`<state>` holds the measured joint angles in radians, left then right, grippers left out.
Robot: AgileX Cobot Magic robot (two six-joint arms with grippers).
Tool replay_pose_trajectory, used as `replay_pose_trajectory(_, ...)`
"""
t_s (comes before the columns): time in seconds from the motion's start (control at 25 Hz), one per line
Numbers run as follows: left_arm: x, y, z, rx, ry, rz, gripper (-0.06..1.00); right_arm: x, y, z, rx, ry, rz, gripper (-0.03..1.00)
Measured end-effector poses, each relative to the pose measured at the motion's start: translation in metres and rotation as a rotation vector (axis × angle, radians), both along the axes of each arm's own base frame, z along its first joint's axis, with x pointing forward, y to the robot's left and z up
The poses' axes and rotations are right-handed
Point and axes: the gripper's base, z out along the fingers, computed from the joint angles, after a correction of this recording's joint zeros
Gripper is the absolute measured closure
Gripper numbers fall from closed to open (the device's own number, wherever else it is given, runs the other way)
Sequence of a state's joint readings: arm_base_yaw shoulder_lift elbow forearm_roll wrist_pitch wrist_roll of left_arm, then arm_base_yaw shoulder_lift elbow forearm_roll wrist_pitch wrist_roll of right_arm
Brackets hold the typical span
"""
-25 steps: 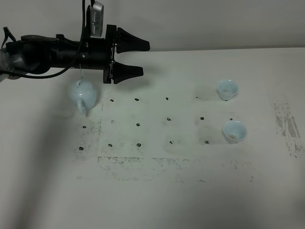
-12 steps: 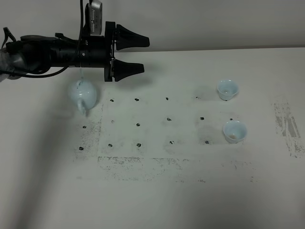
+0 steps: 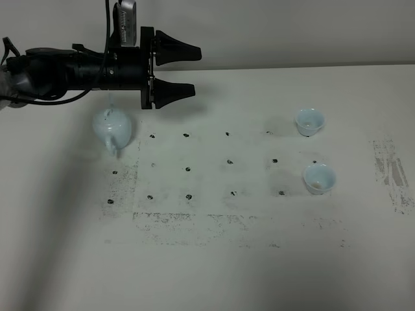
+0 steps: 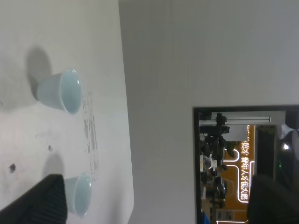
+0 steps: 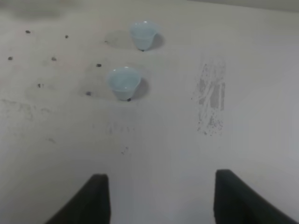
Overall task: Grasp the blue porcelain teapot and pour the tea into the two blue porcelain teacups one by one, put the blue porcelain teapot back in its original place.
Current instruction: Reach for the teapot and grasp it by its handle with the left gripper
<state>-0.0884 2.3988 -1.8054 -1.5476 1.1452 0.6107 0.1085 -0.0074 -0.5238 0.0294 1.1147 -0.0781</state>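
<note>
The blue porcelain teapot point(image 3: 113, 127) stands upright on the white table at the left, spout toward the front. My left gripper point(image 3: 176, 70) is open and empty. It hovers above the table, behind and to the right of the teapot, and points right. The two blue porcelain teacups stand at the right: the far teacup point(image 3: 309, 120) and the near teacup point(image 3: 320, 178). The left wrist view shows the far teacup point(image 4: 60, 91) and the near teacup point(image 4: 79, 193) beyond my left gripper point(image 4: 159, 191). My right gripper point(image 5: 161, 189) is open and empty, short of the near teacup point(image 5: 124, 81) and the far teacup point(image 5: 143, 34).
The table point(image 3: 227, 259) bears a grid of small black dots point(image 3: 188, 169) and dark scuff marks point(image 3: 389, 170) near its right edge. A pale wall rises behind the table. The left wrist view shows a doorway point(image 4: 238, 163) in the wall.
My left arm has drifted slightly up and to the left, gripper still open. The teapot and both teacups have not moved.
</note>
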Motion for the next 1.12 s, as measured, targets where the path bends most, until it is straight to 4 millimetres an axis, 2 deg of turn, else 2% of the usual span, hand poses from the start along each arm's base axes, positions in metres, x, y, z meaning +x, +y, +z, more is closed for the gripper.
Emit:
replay_pose_trajectory(0.4, 0.005, 0.041, 0.015, 0.058, -0.047, 0.056, 0.20, 0.000, 0.000, 0.000, 0.000, 0.000, 0.000, 0.50)
replay_pose_trajectory(0.76, -0.004, 0.049, 0.043, 0.239, -0.132, 0.034, 0.20, 0.000, 0.000, 0.000, 0.000, 0.000, 0.000, 0.50)
replay_pose_trajectory(1.12, -0.020, 0.061, 0.074, 0.510, -0.171, 0.019, 0.20, 0.000, 0.000, 0.000, 0.000, 0.000, 0.000, 0.50)
